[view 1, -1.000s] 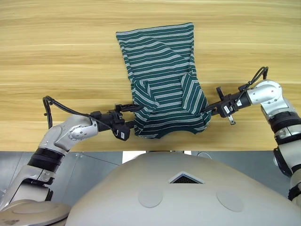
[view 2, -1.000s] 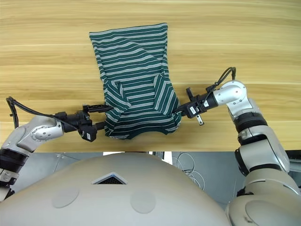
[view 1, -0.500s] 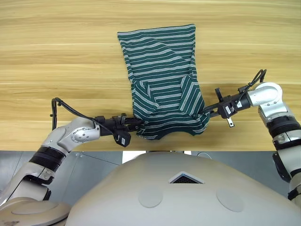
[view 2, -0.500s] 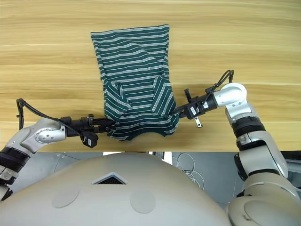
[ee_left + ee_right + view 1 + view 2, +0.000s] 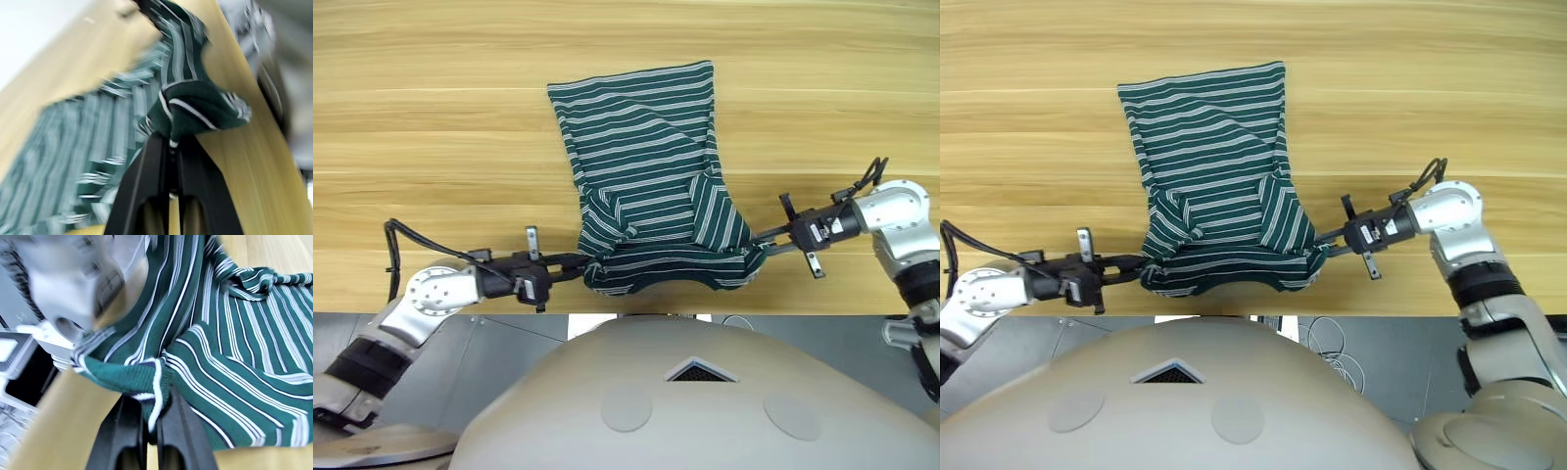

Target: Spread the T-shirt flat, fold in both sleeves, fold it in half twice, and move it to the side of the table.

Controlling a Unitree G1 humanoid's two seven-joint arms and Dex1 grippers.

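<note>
shirt: the T-shirt (image 5: pixel 646 166) lies on the table (image 5: pixel 431 117). Its far hem is flat, but the near end is bunched and folded over itself, right at the table's near edge.
left gripper (image 5: pixel 590 262): clamped on the near-left corner, and the wrist view shows cloth pinched between the fingers.
right gripper (image 5: pixel 756 247): same deal on the near-right corner, squeezed tight on a rolled bit of hem.
step: looks like the folding-in-half part to me.
doing it well: keep both pinches firm and lift evenly and carry the near end over to the far end, so the folded-over flaps stay folded in without the whole shirt sliding. Don't drag it off the near edge.
vs a second ago: the grippers are farther apart. The left one has swung outward, and the near hem is stretched wider and tauter.
</note>
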